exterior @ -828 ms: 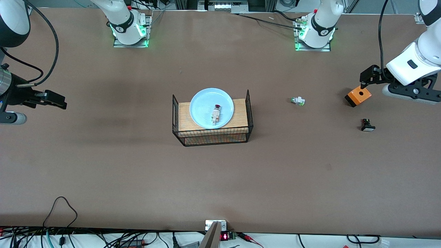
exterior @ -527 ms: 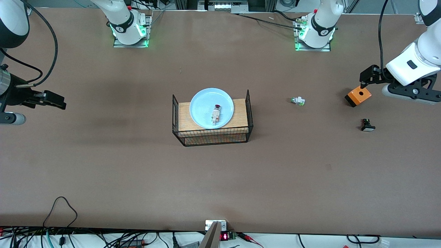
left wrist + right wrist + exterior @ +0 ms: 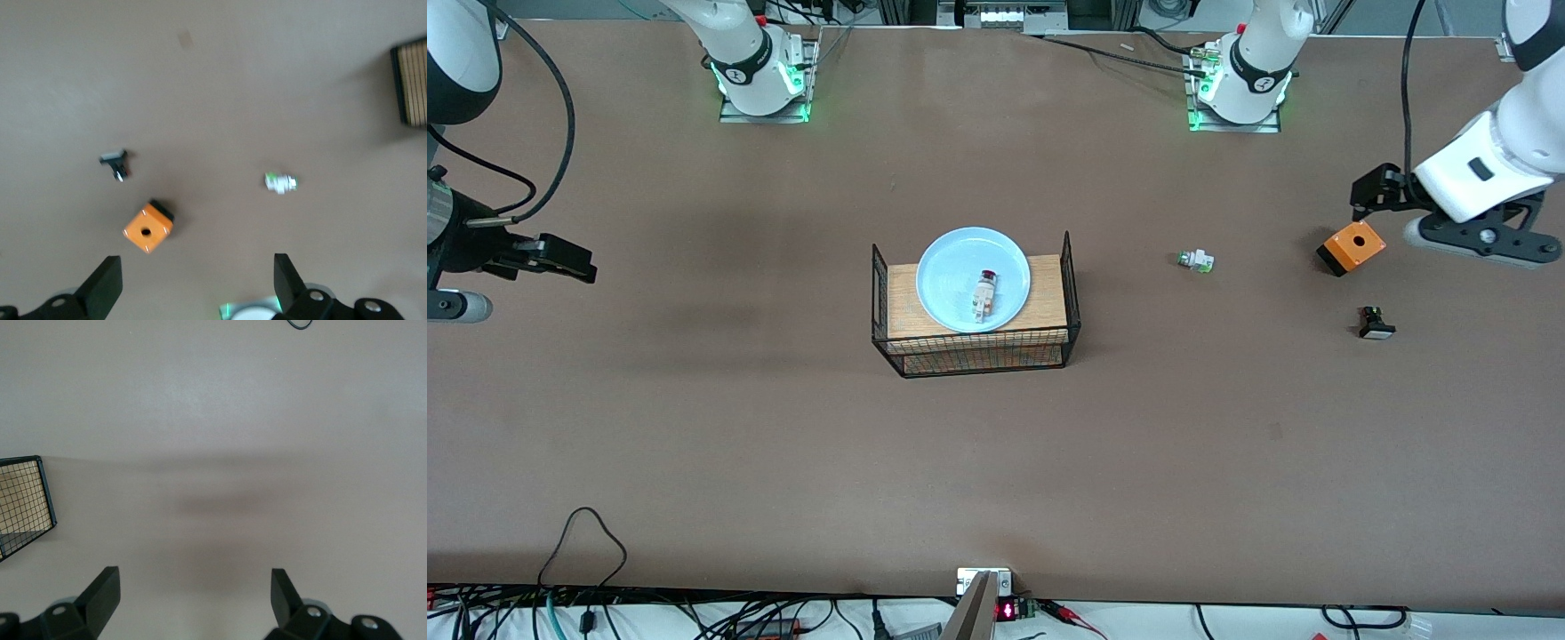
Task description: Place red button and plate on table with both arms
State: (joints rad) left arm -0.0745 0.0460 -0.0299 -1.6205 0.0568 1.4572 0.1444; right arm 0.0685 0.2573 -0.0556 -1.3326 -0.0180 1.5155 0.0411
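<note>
The pale blue plate (image 3: 947, 267) sits on top of the wire rack (image 3: 978, 353) at mid-table. The red button (image 3: 985, 290) lies on its side in the plate, its dark red cap pointing toward the robots' bases. My left gripper (image 3: 1371, 191) is open and empty, up in the air over the table (image 3: 783, 444) beside an orange box (image 3: 1352, 248); in the left wrist view its jaws (image 3: 197, 267) stand wide apart. My right gripper (image 3: 574, 260) is open and empty over bare table at the right arm's end; its jaws (image 3: 193, 580) are also wide apart.
A green-capped white piece (image 3: 1195, 260) lies between the rack and the orange box, also seen in the left wrist view (image 3: 280, 182). A black piece with a white cap (image 3: 1375, 324) lies nearer the front camera than the box. The rack's corner shows in the right wrist view (image 3: 23, 507).
My left gripper has shifted a little toward the robots' bases, away from the orange box. My right gripper has barely moved. Plate and button are unmoved.
</note>
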